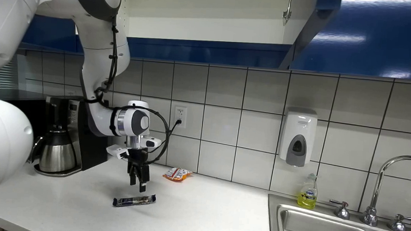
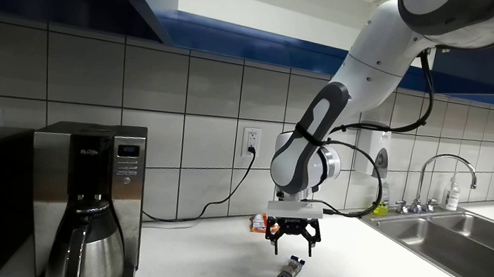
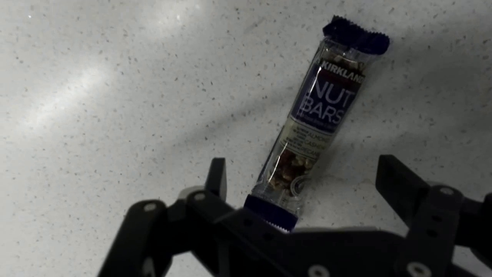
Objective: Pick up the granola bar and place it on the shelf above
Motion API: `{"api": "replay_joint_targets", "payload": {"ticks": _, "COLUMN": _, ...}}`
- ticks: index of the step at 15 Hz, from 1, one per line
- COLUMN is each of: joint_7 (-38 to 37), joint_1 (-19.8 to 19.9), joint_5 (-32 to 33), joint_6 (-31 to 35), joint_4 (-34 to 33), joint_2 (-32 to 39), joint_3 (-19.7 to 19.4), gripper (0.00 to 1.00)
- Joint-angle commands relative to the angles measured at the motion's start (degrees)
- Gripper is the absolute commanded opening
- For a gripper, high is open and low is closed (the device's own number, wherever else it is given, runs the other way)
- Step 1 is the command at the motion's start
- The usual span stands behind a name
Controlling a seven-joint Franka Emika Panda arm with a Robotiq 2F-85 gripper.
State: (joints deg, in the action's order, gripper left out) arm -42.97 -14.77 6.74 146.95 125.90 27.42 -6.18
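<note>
My claw [image 2: 293, 253] hangs over the white countertop [image 1: 203, 211], its fingers spread wide and holding nothing, I judge so as to straddle something narrow. Just below, the granola bar [image 1: 134, 200] lies flat, print upward, touching neither finger. It slants through my wrist view with its near end toward me; closing there might let it droop, so I would shift toward its middle and turn a little to square up. The partly clear wrapper [image 3: 323, 102] shows nuts [image 3: 287, 167] inside. Farther back, near the tiled wall [image 1: 223, 123], an orange packet [image 1: 177, 174] sits out of my way, contents hidden. The steel carafe [image 2: 104, 254] stands in the coffee maker [image 2: 128, 199], presumably where brewing needs it; I cannot see into it. By the sink [image 1: 276, 223], a clear bottle [image 1: 307, 196] holds yellow liquid [image 1: 306, 201]. Above, the cupboard [image 1: 203, 29] stands open, which should let me in, though the shelf's upper face is hidden from below.
</note>
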Motion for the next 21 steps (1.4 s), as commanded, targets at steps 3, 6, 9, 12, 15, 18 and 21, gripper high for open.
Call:
{"api": "replay_joint_targets", "payload": {"ticks": 3, "joint_7": -7.64, "joint_1": -1.58, "joint_5": 0.06, "joint_6": 0.87, "joint_4": -0.41, "joint_2": 1.63, "joint_3": -1.09, "gripper": 1.00}}
{"api": "replay_joint_targets", "payload": {"ticks": 6, "joint_7": -9.67, "joint_1": -1.83, "joint_5": 0.19, "joint_6": 1.05, "joint_4": -0.36, "joint_2": 2.30, "joint_3": -1.13, "gripper": 1.00}}
{"api": "replay_joint_targets", "payload": {"ticks": 9, "joint_7": -11.23, "joint_1": -2.00, "joint_5": 0.27, "joint_6": 1.52, "joint_4": -0.34, "joint_2": 3.02, "joint_3": -1.21, "gripper": 1.00}}
{"api": "replay_joint_targets", "payload": {"ticks": 12, "joint_7": -11.99, "joint_1": -1.98, "joint_5": 0.17, "joint_6": 1.95, "joint_4": -0.46, "joint_2": 3.88, "joint_3": -1.17, "gripper": 1.00}}
{"api": "replay_joint_targets", "payload": {"ticks": 15, "joint_7": -12.53, "joint_1": -1.99, "joint_5": 0.10, "joint_6": 2.11, "joint_4": -0.53, "joint_2": 4.44, "joint_3": -1.18, "gripper": 1.00}}
{"api": "replay_joint_targets", "payload": {"ticks": 18, "joint_7": -12.79, "joint_1": -2.06, "joint_5": 0.06, "joint_6": 2.31, "joint_4": -0.62, "joint_2": 4.99, "joint_3": -1.24, "gripper": 1.00}}
{"api": "replay_joint_targets", "payload": {"ticks": 21, "joint_7": -12.80, "joint_1": -2.07, "joint_5": 0.00, "joint_6": 2.30, "joint_4": -0.73, "joint_2": 5.39, "joint_3": -1.23, "gripper": 1.00}}
